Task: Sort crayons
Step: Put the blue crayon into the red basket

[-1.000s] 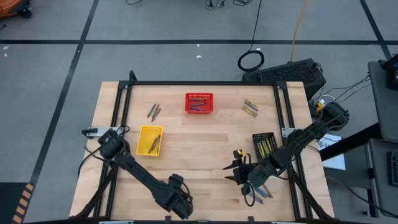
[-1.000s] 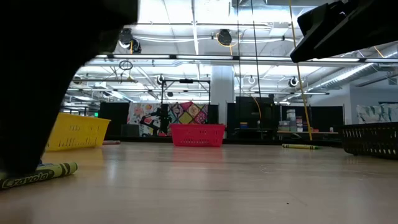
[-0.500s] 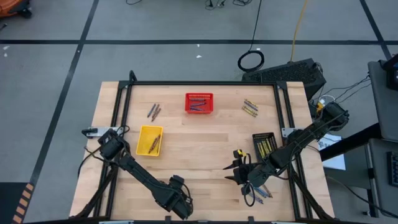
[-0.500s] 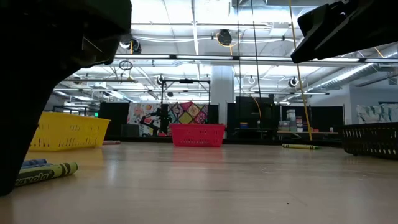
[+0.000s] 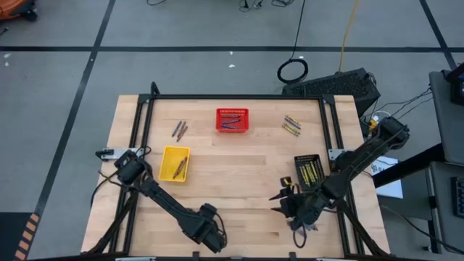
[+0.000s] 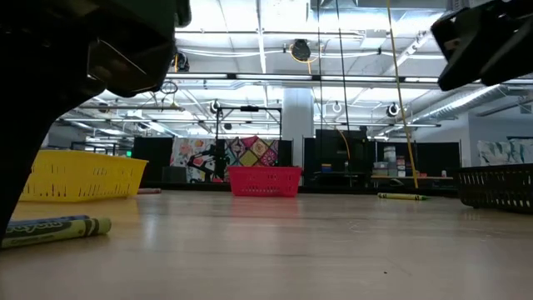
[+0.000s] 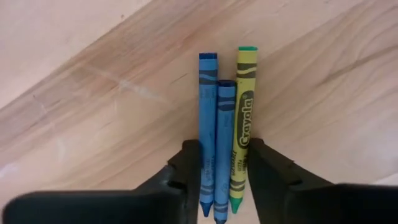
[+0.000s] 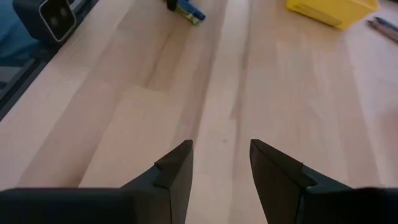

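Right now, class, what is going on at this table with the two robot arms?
The robot is sorting crayons into baskets. The left gripper is low at the table's near edge, its fingers either side of three crayons, two blue and one yellow-green, lying on the wood. The right gripper hangs open over bare table, holding nothing. The red basket, yellow basket and black basket already hold crayons, and loose ones lie near the far edge.

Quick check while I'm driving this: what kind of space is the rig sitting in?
It looks like a large open lab or workshop hall, not a home. The low view shows an exposed ceiling with strip lights and dark equipment racks behind the table. The high view shows a grey floor with black tape lines.
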